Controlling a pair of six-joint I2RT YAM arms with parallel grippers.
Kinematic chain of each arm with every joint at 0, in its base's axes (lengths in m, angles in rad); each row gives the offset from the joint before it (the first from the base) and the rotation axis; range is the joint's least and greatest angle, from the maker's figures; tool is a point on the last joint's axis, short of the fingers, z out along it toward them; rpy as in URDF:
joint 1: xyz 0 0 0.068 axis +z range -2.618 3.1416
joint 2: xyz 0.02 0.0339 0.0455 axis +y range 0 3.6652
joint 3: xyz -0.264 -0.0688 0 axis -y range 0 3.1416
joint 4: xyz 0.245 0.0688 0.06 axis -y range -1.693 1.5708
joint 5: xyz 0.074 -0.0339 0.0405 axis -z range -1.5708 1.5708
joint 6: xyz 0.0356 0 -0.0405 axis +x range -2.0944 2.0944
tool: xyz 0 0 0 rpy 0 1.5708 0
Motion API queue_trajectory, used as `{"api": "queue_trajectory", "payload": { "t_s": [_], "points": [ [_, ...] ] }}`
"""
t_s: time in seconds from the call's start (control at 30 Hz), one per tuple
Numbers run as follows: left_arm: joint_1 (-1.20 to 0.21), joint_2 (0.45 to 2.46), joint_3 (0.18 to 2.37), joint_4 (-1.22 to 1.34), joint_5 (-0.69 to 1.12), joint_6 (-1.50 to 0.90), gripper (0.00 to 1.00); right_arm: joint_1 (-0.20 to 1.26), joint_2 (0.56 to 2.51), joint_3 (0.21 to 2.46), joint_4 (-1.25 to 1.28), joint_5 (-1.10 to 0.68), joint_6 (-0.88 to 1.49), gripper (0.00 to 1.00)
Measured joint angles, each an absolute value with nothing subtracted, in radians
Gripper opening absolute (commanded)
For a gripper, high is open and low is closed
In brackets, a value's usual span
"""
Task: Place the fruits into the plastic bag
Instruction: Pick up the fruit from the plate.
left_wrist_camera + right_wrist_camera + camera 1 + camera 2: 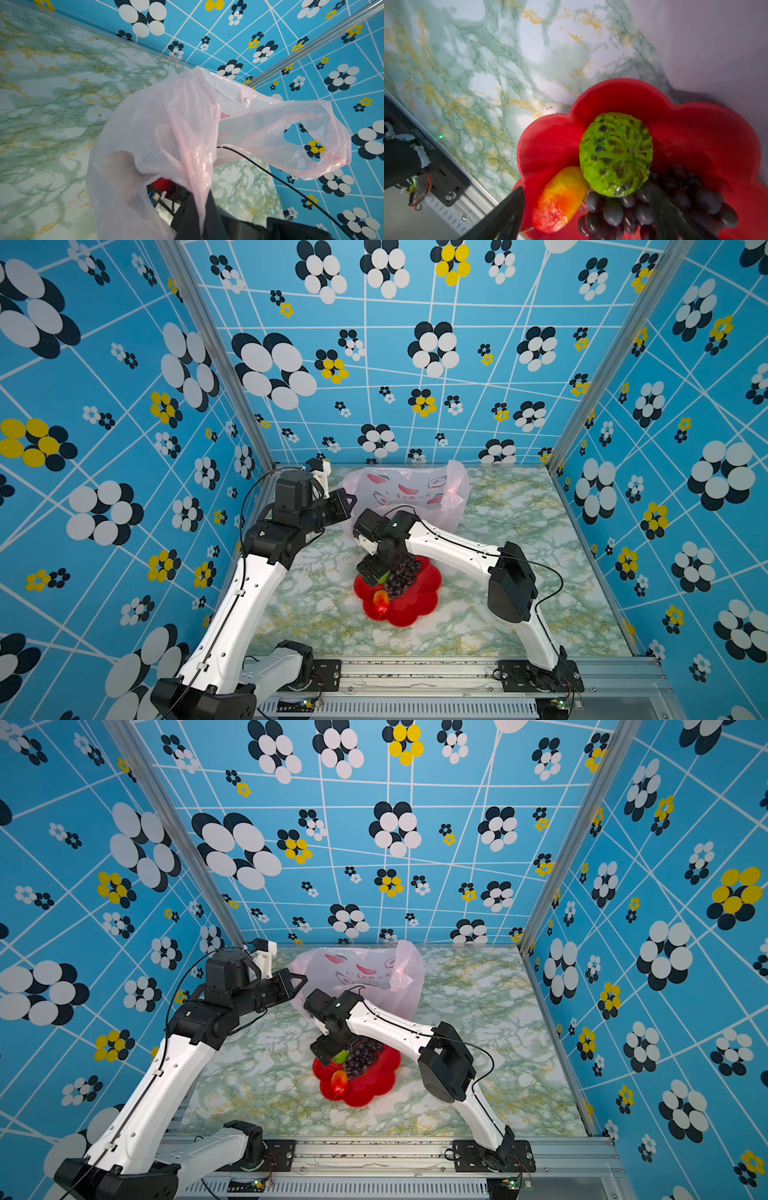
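Left pincer (350,501) pinches the bag (409,489) edge, while the right pincer (587,193) hangs spread wide, with green fruit (615,154) and grapes (612,212) just beneath it.

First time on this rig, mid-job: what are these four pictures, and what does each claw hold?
Two white robot arms, each ending in a two-finger gripper, work over a marbled table. Two pictures look down on the whole scene; the other two come from a camera on each wrist. At the far side lies the plastic bag; the left gripper is shut on its edge. Nearer sits a red plate with a grape bunch, a red-orange mango and a green fruit. The right gripper hangs open over them, holding nothing.
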State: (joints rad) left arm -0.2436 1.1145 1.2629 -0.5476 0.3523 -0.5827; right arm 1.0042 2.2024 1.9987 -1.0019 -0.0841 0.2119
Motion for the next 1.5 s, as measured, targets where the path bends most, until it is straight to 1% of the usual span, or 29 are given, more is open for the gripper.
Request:
{"api": "queue_trajectory", "payload": {
  "t_s": [0.1,0.4,0.53,0.8,1.0,1.13,1.3,1.5],
  "points": [
    [-0.244,1.122,1.263,-0.547,0.353,-0.583,0.0,0.994,2.232,2.009,-0.996,-0.086,0.212,0.88],
    [-0.244,1.153,1.263,-0.546,0.363,-0.583,0.0,0.984,2.285,2.011,-0.996,-0.087,0.21,0.86],
    [-0.244,1.16,1.262,-0.546,0.368,-0.583,0.0,0.982,2.286,2.011,-0.995,-0.083,0.199,0.77],
    [-0.244,1.171,1.243,-0.535,0.368,-0.585,0.0,0.972,2.286,2.011,-0.985,-0.078,0.202,0.62],
    [-0.244,1.171,1.231,-0.519,0.368,-0.602,0.0,0.972,2.271,1.995,-0.974,-0.076,0.202,0.6],
    [-0.252,1.171,1.231,-0.515,0.366,-0.611,0.0,0.972,2.192,1.929,-0.952,-0.083,0.207,0.6],
    [-0.263,1.168,1.225,-0.503,0.355,-0.621,0.0,0.972,2.02,1.832,-0.913,-0.123,0.241,0.59],
    [-0.264,1.153,1.198,-0.485,0.341,-0.647,0.0,0.972,1.794,1.659,-0.857,-0.162,0.305,0.59]
  ]
}}
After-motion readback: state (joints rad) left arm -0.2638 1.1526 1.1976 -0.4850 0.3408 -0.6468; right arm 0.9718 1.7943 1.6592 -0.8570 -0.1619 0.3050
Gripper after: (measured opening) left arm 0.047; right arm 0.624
